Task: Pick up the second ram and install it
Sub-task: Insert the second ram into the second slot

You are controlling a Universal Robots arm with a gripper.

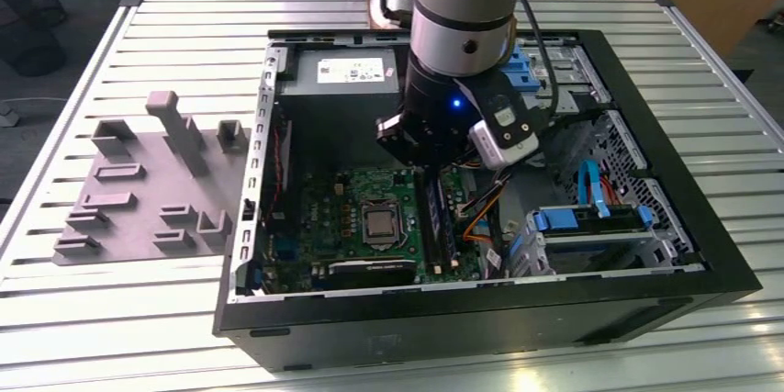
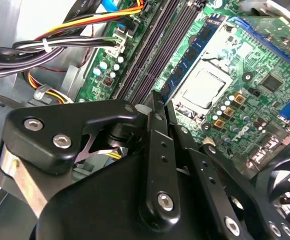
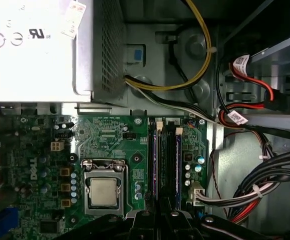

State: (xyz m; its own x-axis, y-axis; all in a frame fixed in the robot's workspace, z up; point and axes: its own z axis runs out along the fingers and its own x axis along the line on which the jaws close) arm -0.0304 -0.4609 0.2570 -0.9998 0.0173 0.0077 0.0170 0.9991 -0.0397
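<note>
progress: pretty far along imo. The second ram (image 3: 154, 160) is standing in the slot right beside the processor (image 3: 104, 192), in line with the end effector (image 2: 154, 102). I can't tell if it's pushed fully home or if the white latches (image 3: 158, 126) have closed, so I'd call final seating the bit that's left.
fixture (image 1: 135, 190): on the exterior view's left. Matte grey plastic with blocky uprights and low steps.
tabletop (image 1: 73, 319): ribbed metal slats, shiny enough to catch glare.
case (image 1: 490, 319): black boxy shell lying on its side with the top open.
motherboard (image 1: 330, 218): green board, bumpy with little capacitors and chips. The processor is a flat silver square in a metal frame.
end effector: black metal linkage with bright screw heads. The fingers (image 2: 157, 115) are drawn close together at the near end of the stick. I can't tell if they're pinching it or just bearing on its top edge.
second ram, looks: long, thin, flat and dark, seen edge-on, with a row of chips along its side.
cables (image 3: 244, 195): soft bundles in black, yellow, orange and red, tied with white zip ties.
drive cage (image 1: 588, 222): on the exterior view's right. Grey perforated sheet metal with blue plastic rails.
</note>
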